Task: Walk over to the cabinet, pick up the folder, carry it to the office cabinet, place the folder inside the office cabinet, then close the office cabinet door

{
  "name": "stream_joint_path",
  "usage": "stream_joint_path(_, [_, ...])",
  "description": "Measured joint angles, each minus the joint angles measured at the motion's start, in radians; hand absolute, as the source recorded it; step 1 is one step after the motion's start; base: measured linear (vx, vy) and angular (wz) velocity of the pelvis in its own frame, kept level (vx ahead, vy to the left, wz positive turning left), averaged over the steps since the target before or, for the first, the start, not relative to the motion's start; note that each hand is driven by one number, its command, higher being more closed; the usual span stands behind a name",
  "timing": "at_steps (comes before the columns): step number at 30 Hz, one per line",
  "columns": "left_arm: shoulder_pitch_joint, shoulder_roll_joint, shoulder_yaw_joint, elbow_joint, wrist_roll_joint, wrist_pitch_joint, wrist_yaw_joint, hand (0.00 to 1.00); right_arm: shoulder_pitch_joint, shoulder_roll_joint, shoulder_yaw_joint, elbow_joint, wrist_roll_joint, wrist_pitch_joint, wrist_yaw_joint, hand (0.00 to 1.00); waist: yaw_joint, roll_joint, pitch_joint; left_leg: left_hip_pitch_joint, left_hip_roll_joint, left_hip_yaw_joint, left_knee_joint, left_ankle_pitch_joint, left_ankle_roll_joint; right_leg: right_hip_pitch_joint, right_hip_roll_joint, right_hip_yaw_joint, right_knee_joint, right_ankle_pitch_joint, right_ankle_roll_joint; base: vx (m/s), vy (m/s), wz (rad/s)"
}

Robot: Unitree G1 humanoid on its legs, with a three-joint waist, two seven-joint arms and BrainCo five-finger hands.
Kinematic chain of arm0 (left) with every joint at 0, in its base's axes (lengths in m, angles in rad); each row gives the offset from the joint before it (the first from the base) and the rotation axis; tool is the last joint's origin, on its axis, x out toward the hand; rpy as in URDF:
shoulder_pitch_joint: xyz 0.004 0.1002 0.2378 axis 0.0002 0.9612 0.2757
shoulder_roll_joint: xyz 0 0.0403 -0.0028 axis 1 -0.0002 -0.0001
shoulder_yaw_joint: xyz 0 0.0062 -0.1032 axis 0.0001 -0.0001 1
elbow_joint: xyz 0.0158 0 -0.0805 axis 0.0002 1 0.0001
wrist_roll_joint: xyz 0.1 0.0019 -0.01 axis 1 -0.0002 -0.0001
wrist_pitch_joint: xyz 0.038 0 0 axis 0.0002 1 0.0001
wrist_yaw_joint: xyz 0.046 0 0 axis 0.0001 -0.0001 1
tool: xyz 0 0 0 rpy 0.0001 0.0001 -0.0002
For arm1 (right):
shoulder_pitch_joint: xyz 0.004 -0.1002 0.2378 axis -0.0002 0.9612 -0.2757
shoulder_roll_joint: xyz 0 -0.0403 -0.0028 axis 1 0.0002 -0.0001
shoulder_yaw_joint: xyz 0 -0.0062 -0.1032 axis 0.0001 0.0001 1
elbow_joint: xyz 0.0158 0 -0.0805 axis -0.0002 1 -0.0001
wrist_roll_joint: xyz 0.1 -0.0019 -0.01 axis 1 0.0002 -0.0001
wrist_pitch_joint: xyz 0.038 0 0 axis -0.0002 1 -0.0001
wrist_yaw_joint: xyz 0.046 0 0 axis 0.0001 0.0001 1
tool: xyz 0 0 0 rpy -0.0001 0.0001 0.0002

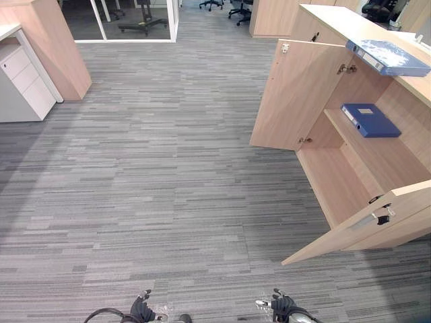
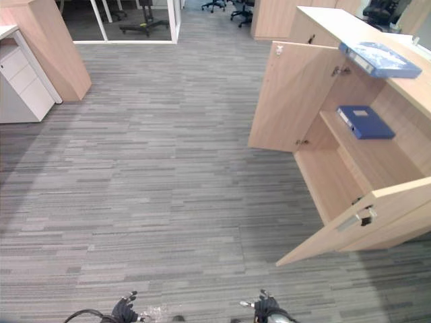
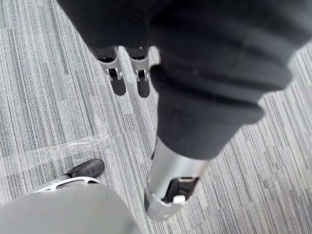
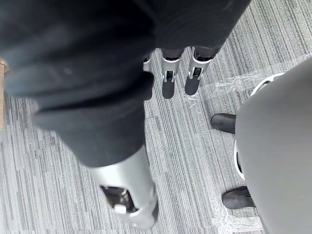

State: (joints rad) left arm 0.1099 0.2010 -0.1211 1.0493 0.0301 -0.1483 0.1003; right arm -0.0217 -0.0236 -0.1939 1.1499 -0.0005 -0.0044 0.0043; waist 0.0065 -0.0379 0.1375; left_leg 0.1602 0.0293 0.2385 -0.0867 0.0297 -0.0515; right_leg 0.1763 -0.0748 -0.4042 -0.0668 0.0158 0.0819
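Cabinet [image 1: 335, 176] on the right, both doors swung open. Blue folder [image 1: 370, 120] lies flat on its inner shelf [image 1: 390, 151]; second folder [image 1: 388, 57] lies flat on the counter [image 1: 350, 25] above. Left hand [image 1: 143, 310] and right hand [image 1: 283, 307] hang low at the near edge over the carpet [image 1: 168, 175], fingers [image 3: 117, 80] straight, both empty

The pale wood-grain office cabinet [image 1: 296, 94] is finished in smooth matt laminate. The flat blue folder [image 1: 370, 120] on its shelf is covered smooth and faintly glossy. The grey striped floor [image 1: 168, 168] is laid with rough carpet.
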Motion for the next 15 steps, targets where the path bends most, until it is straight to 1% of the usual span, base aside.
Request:
stream_joint_path(6, [-0.001, 0.002, -0.009, 0.0, 0.004, -0.003, 0.001, 0.0, 0.0, 0.0, 0.0, 0.001, 0.004, 0.0, 0.0, 0.0, 0.0, 0.0, 0.0, 0.0, 0.0, -0.002, 0.0, 0.0, 0.0, 0.002, 0.0, -0.003, 0.0, 0.0, 0.0, 0.0, 0.0, 0.0])
stream_joint_path(11, [-0.007, 0.012, -0.043, 0.0, 0.018, -0.007, 0.001, 0.0, 0.0, 0.0, 0.0, 0.002, 0.012, 0.0, 0.0, 0.0, -0.001, 0.0, 0.0, 0.002, -0.002, -0.007, 0.0, 0.0, 0.0, 0.006, -0.002, -0.007, 0.0, 0.0, 0.0, 0.0, 0.0, 0.01])
stream_joint_path(15, [-0.008, 0.015, -0.052, 0.0, 0.017, -0.007, 0.0, 0.0, 0.0, 0.0, -0.001, 0.002, 0.015, 0.0, 0.001, 0.0, -0.004, 0.0, 0.0, 0.002, -0.007, -0.016, 0.0, 0.003, -0.004, 0.012, -0.009, -0.029, 0.002, 0.0, 0.001, -0.01, -0.002, 0.1])
